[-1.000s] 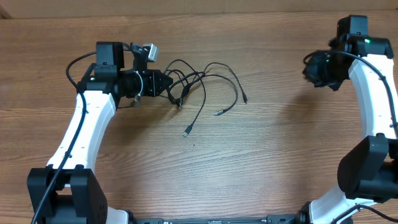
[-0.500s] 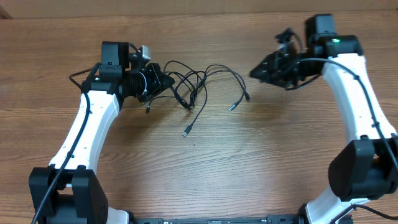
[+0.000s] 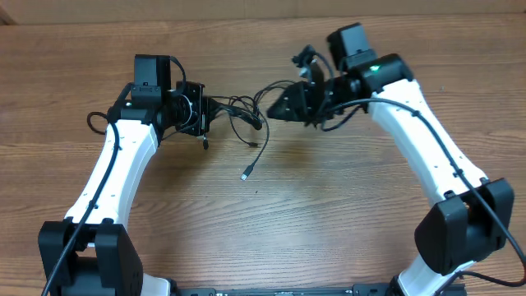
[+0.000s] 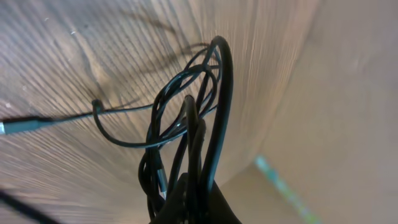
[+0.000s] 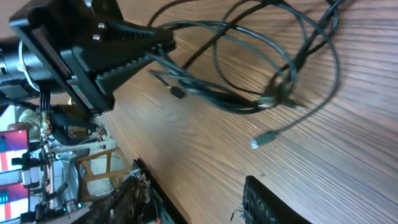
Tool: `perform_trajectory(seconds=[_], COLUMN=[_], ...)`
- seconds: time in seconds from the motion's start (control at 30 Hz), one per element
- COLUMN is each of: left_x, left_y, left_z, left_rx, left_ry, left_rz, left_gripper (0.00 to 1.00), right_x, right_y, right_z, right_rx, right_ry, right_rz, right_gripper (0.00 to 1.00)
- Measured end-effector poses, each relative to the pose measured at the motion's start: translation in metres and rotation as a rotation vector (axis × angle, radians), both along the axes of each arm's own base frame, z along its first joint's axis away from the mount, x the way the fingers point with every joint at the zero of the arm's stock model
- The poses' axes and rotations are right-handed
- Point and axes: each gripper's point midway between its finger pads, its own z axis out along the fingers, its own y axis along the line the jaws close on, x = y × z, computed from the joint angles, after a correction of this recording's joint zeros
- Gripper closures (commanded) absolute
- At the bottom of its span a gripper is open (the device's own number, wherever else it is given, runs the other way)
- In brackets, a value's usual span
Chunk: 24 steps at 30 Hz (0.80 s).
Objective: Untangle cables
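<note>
**Left claw** [image 3: 203, 113]: pressed together on the cables [image 3: 246, 117]. In the left wrist view the cords [image 4: 208, 112] rise in one bunch from between its fingers at the bottom edge and fan into overlapping loops ahead of it. The right wrist view shows this claw [image 5: 163, 46] from outside, its fingers closed to a narrow tip with the cords leaving that tip.

**Right claw** [image 3: 279, 107]: spread. In its own wrist view the fingers [image 5: 270, 199] stand well apart at the lower edge, with bare worktop [image 5: 205, 162] between them. It holds nothing. Whether it touches the nearest loop cannot be told from overhead.

**Cables**: a tangled cluster lying between the two claws, gripped at the left claw's tip and reaching to just in front of the right claw. One strand trails away from both claws and ends in a plug end [image 3: 245, 175] resting on the worktop [image 3: 329, 205].
</note>
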Motion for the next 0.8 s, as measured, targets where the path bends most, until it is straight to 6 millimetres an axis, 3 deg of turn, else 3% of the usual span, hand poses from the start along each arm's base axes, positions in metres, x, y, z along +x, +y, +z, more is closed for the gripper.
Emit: perform_trajectory(seconds=[0.2,0.37,0.8], left_x=[0.003,0.006,0.022], left_y=[0.007,0.009,0.006], left_z=[-0.003,-0.002,0.012], left_rx=[-0.046,-0.032,0.475], left_ry=[0.087,0.061,-0.541], left_rz=[0.157,0.150,-0.566], left_gripper=[0.96,0.96,0.96], right_x=[0.002,0.004,0.006], right_y=[0.030,0.044,0.039], right_z=[-0.003,-0.005,-0.009], right_rx=[-0.048,-0.072,-0.114], right_ry=[0.027,0.037,-0.001], right_rz=[-0.103,-0.176,-0.175], right_gripper=[0.47,0.44,0.42])
